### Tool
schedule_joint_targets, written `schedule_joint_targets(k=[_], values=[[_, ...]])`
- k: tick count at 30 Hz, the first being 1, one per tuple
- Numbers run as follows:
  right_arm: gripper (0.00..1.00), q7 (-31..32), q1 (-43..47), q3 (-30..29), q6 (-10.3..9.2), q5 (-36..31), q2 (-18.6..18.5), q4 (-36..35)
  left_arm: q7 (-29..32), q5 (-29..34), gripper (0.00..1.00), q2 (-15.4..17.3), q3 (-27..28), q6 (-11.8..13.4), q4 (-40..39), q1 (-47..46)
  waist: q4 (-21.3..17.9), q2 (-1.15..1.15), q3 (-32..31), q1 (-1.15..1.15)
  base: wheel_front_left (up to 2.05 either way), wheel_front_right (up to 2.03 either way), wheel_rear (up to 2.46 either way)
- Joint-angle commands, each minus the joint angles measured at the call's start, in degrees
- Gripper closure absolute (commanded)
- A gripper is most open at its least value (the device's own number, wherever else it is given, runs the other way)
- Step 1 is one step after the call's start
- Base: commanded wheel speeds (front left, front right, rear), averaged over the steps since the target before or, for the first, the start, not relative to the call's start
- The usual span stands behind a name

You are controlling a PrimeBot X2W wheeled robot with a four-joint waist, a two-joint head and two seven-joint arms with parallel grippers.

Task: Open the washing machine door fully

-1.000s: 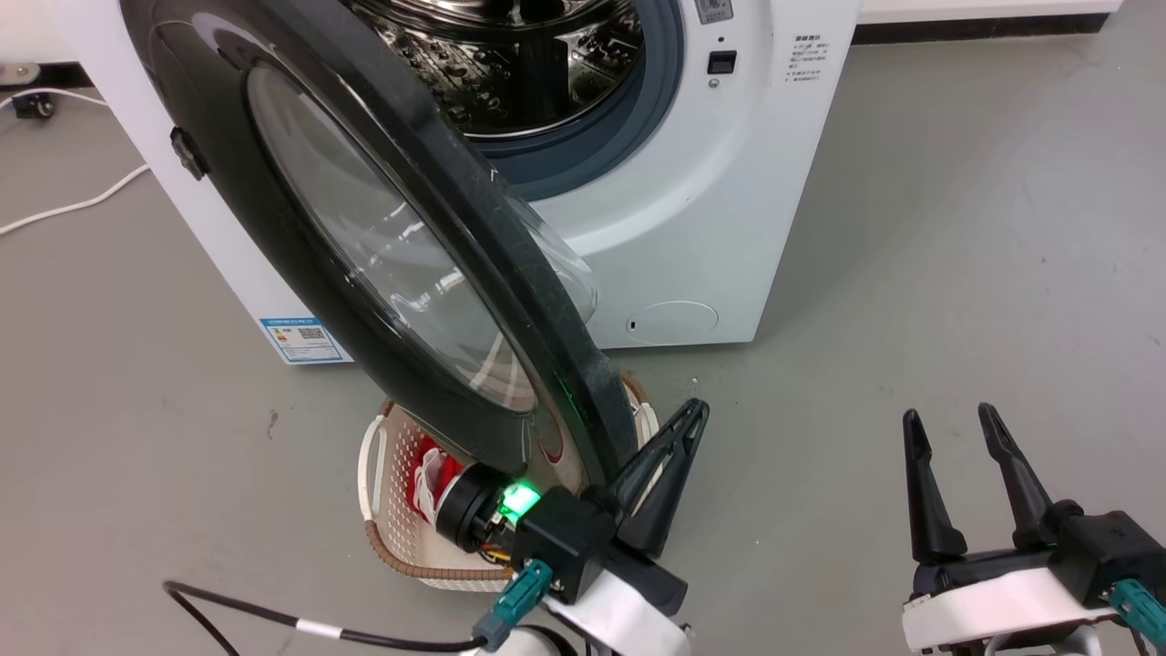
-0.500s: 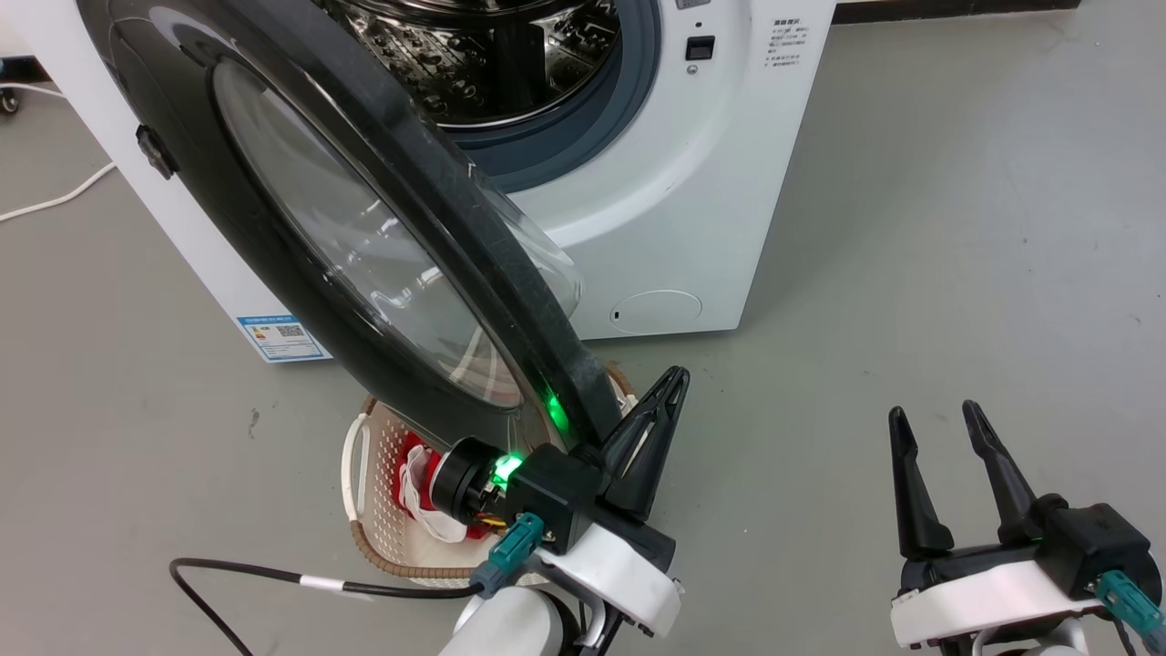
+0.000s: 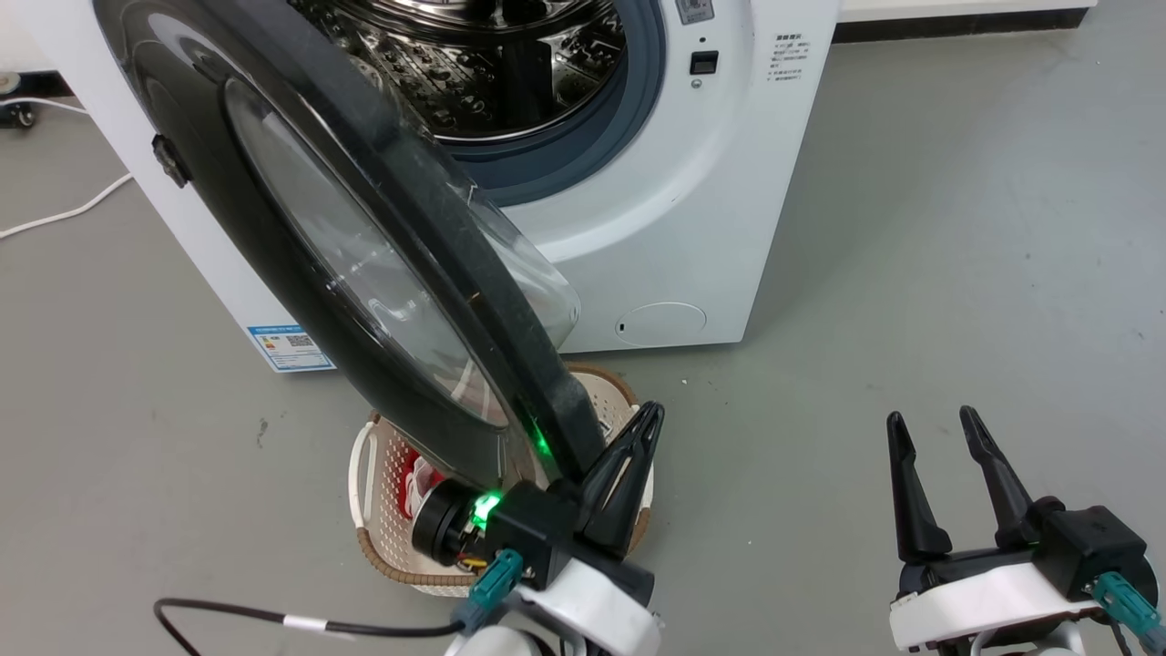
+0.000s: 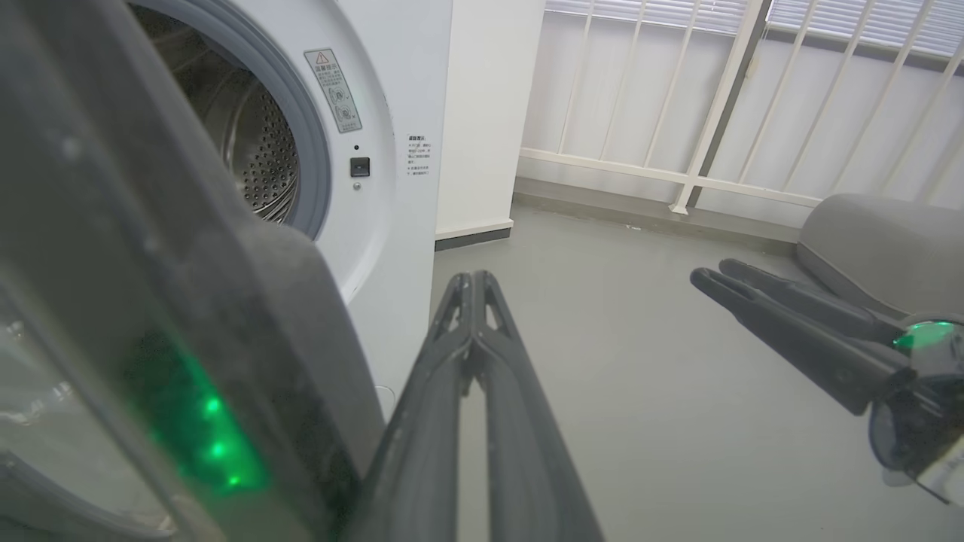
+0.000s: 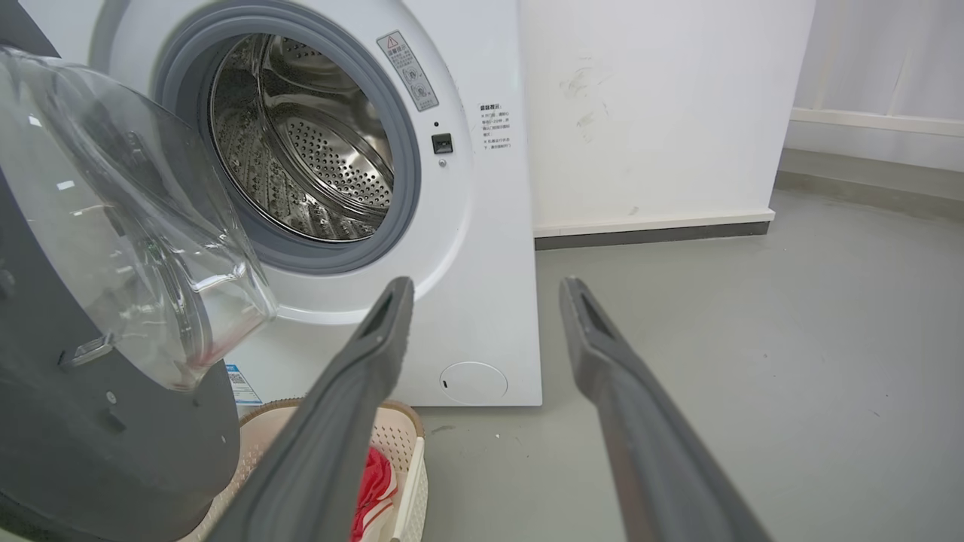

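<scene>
Grey floor (image 3: pixel 911 273): left gripper (image 3: pixel 649 419) nudging the washing machine door (image 3: pixel 346 264) wider.
Its fingers (image 3: pixel 624 474), pinched together on nothing, touch the right side of the door's near rim, which has shifted slightly left since a second ago, uncovering more basket (image 3: pixel 387 510); the right gripper (image 3: pixel 932 417) waits spread, well apart rightward. Farther back, the door stands about half swung from the washing machine (image 3: pixel 710 200), so more travel probably remains.

light: bright, even, diffuse illumination is seen in all views | source: daylight is possibly admitted through the blinds (image 4: pixel 828 22) | shadows: soft ones are cast on the floor (image 3: pixel 911 228) | glare: highlights are reflected off the steel drum (image 5: pixel 324 158); a green glow (image 4: pixel 215 444) is thrown onto the washing machine door (image 4: pixel 151 316) | blur: that door is rendered soft at close range | distortion: edges are bowed in both wrist views
</scene>
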Motion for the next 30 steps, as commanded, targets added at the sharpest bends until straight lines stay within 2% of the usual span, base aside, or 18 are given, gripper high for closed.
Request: schedule_joint_targets(k=[1, 8, 16, 30], values=[[0.00, -0.3, 0.0, -0.1, -0.04, 0.4, 0.2, 0.2, 0.6, -0.4, 1.00, 2.6, 2.8, 2.0, 1.0, 1.5, 0.2, 0.00, -0.2, 0.00, 0.00, 0.00, 0.00], [0.00, -0.2, 0.7, -0.3, -0.04, 0.2, 0.2, 0.6, 0.0, -0.4, 1.00, 4.2, 4.0, 4.3, -1.2, 4.4, 1.4, 0.00, -1.5, 0.00, 0.00, 0.00, 0.00], [0.00, 0.5, 1.8, -0.3, -0.04, -0.1, 0.2, 0.0, 0.5, -0.5, 1.00, 4.9, 3.9, 5.8, -5.1, 7.5, 3.4, 0.00, -2.7, 0.00, 0.00, 0.00, 0.00], [0.00, 1.9, 3.2, -0.7, -0.04, -0.4, 0.2, -2.0, 0.5, -0.7, 1.00, 5.5, 2.2, 7.6, -12.2, 14.0, 11.8, 0.00, -3.3, 0.00, 0.00, 0.00, 0.00]])
